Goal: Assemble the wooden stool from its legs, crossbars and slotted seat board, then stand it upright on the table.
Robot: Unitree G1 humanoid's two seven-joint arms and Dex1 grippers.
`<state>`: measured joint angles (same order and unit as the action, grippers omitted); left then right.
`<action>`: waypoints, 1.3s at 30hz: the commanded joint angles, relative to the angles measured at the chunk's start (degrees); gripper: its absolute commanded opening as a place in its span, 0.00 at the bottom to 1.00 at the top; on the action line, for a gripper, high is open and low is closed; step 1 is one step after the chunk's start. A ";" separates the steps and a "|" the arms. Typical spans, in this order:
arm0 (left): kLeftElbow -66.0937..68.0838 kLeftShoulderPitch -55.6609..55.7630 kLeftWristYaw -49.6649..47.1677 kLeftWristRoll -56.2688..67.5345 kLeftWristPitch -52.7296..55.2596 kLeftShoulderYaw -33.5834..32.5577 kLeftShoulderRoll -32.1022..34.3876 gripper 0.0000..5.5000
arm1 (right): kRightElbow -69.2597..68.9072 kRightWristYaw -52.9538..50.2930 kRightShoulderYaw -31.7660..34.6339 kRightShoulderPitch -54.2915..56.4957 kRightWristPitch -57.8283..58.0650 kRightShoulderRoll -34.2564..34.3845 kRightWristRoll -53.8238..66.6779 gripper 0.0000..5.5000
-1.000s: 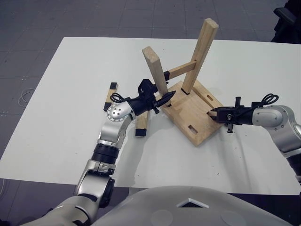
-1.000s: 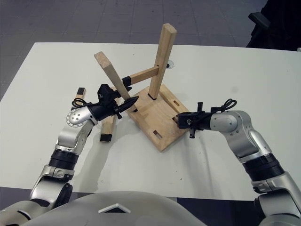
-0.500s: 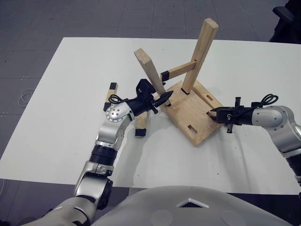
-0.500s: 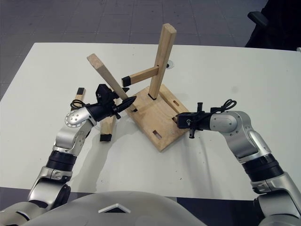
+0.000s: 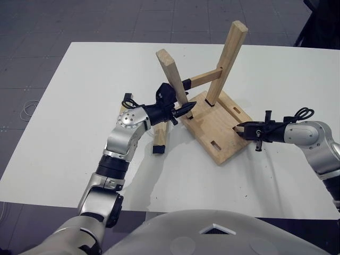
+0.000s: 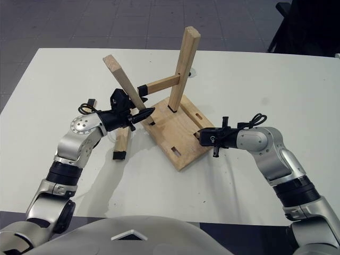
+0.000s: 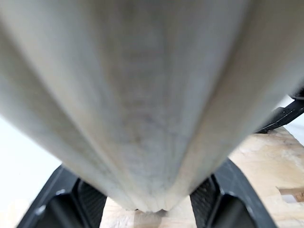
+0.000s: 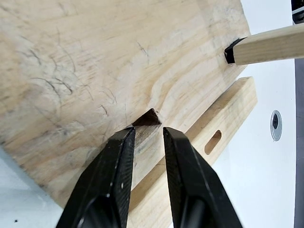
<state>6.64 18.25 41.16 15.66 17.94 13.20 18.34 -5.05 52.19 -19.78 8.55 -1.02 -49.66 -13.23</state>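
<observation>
Two legs rise from the slotted seat board point(image 5: 215, 127), which lies on the table point(image 5: 69, 106): the upright leg point(image 5: 227, 58) stands in a far slot with a crossbar point(image 5: 204, 78) jutting from it, and the leaning leg point(image 5: 171, 77) tilts away to the left. The left claw point(image 5: 186, 110) is clamped around the leaning leg low down, while the right claw point(image 5: 239, 128) is pinched onto the board's right corner, beside a slot

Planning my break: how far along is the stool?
Done: one leg stands in the board, crossbar attached. In hand: left pincer holds a second leg, tilted; right pincer at the board's edge. Left: loose pieces on the table, then standing it up.
</observation>
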 commanded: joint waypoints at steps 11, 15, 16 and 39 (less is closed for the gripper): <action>5.04 -11.08 -3.01 -2.57 10.57 4.90 4.49 0.37 | 2.29 2.30 -2.19 -3.75 1.99 0.37 -1.23 0.20; 3.17 -9.40 -3.59 -4.65 10.68 8.03 5.98 0.37 | 2.13 2.35 -2.17 -3.61 2.18 0.57 -1.20 0.20; 3.50 -9.21 -3.94 -4.90 10.72 8.37 6.17 0.37 | 1.98 2.38 -2.16 -3.62 2.30 0.61 -1.17 0.20; -1.13 -12.40 -7.46 -0.38 5.88 1.27 10.10 0.37 | -1.38 1.48 -1.15 -5.71 4.79 1.52 -0.65 0.20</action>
<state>1.58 12.52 35.11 17.38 11.11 16.56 23.07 -7.89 51.65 -18.87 7.19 0.64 -47.81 -13.15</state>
